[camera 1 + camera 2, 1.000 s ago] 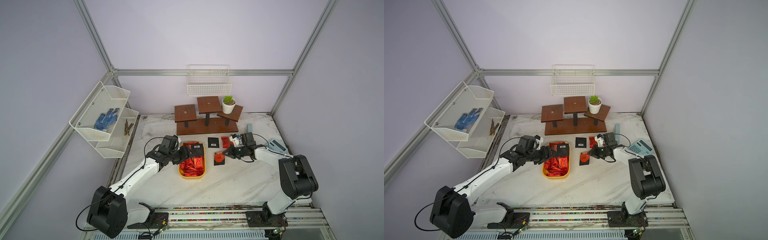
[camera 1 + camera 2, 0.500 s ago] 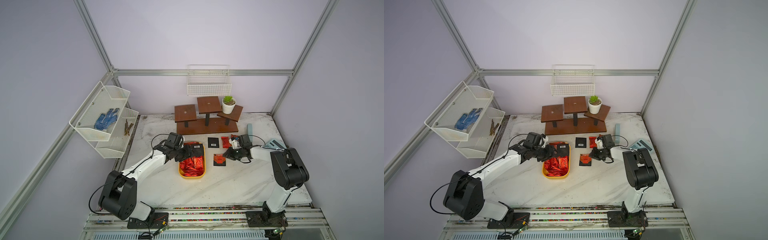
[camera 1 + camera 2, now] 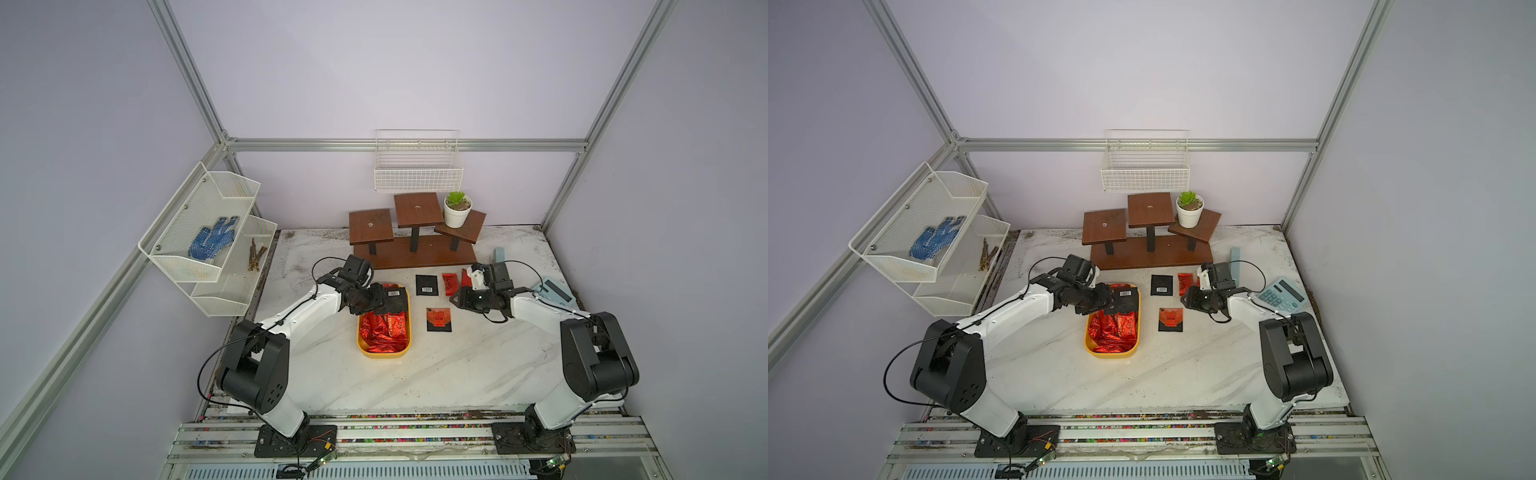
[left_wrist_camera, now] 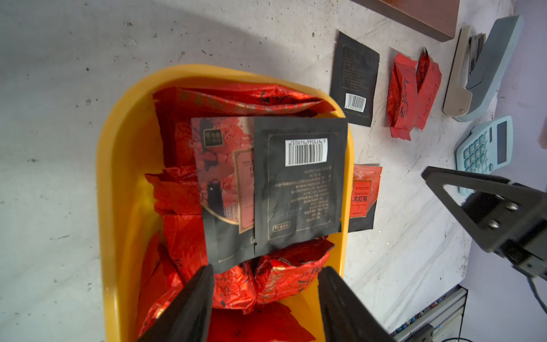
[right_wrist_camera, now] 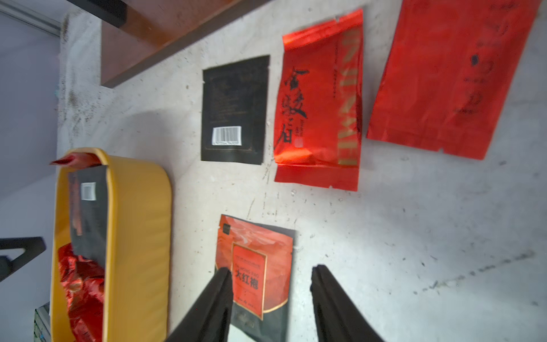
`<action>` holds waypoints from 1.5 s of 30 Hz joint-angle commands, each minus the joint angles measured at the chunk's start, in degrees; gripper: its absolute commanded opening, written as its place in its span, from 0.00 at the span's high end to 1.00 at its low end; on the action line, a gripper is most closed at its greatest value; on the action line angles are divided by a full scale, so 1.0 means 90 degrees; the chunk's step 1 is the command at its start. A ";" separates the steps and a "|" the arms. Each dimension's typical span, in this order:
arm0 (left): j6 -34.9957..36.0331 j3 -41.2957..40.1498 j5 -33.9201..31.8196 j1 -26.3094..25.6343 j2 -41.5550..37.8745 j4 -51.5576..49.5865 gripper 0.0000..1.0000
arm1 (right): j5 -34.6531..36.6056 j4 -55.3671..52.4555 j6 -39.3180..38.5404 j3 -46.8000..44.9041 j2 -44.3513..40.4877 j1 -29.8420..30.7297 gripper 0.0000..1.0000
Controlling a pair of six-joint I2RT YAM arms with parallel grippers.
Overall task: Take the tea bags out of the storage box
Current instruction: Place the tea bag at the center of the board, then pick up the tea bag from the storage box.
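Glossy yellow plastic storage box [image 4: 118, 165]

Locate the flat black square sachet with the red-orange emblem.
In both top views the emblem sachet lies right of the yellow plastic tray, nearer the camera than the black barcode sachet.

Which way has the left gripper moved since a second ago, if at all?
Yes. The left gripper has shifted toward the wooden stand, reaching farther across the far end of the storage box. Its jaws are open.

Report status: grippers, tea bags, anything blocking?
Left gripper open, empty, over storage box. Right gripper open, empty, over table. Four tea bags out, many inside. Nothing blocking.
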 commanded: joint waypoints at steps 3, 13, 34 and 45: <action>0.0306 0.0370 -0.0306 0.0078 0.0304 -0.0187 0.36 | 0.0114 -0.0424 -0.0069 0.0112 -0.0820 0.0191 0.47; 0.0230 0.0760 0.0225 0.0111 0.0700 0.0133 0.38 | -0.0082 -0.0649 -0.0079 0.0129 -0.1186 0.0386 0.47; -0.0053 0.0817 0.0679 0.0106 0.1555 0.0692 0.42 | -0.0240 -0.0533 -0.0069 0.0001 -0.1151 0.0468 0.47; -0.0321 0.0467 0.0959 0.0106 0.1438 0.1157 0.66 | -0.0237 -0.0482 -0.0059 -0.0027 -0.1063 0.0467 0.47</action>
